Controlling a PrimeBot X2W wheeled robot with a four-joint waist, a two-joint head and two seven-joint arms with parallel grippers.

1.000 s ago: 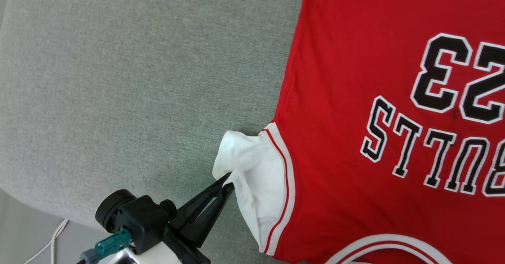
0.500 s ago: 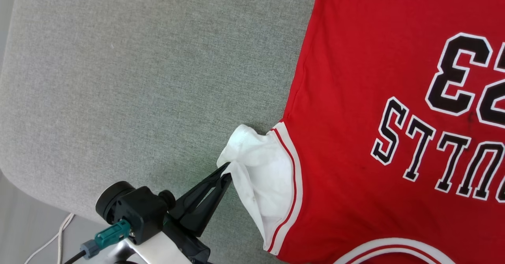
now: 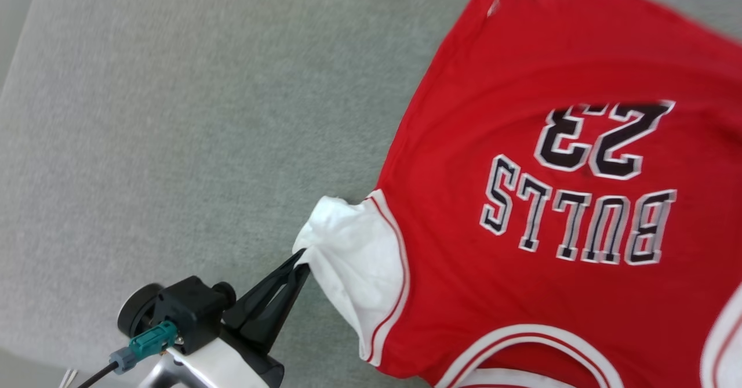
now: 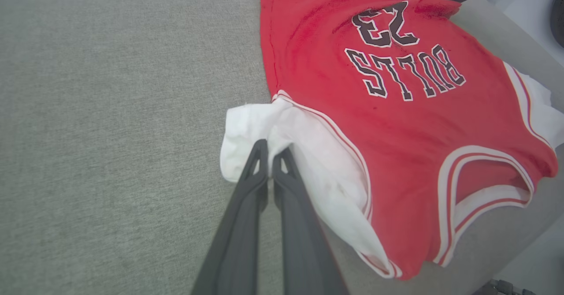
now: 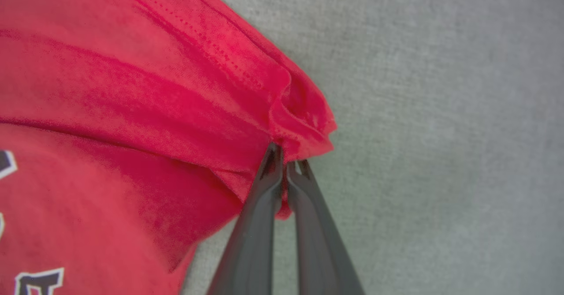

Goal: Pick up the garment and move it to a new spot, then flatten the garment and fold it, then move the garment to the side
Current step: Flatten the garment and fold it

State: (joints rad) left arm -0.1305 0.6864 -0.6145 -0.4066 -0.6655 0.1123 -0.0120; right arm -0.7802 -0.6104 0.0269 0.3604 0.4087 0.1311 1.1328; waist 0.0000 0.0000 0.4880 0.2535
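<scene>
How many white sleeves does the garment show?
2. One sleeve, bunched, is pinched in the left gripper; the other sleeve lies on the opposite side of the garment.

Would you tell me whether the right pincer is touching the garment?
Touching: the right wrist view shows the right pincer shut on a red corner of the garment.

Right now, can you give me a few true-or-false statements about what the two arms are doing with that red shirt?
The left tool is shut on the white sleeve of the garment. True.
The right tool hangs open, touching nothing. False: it is shut on a red edge of the garment.
The lettering reads BULLS and 23. True.
The garment is folded into a neat square. False: it lies spread out, lettering up.
</scene>
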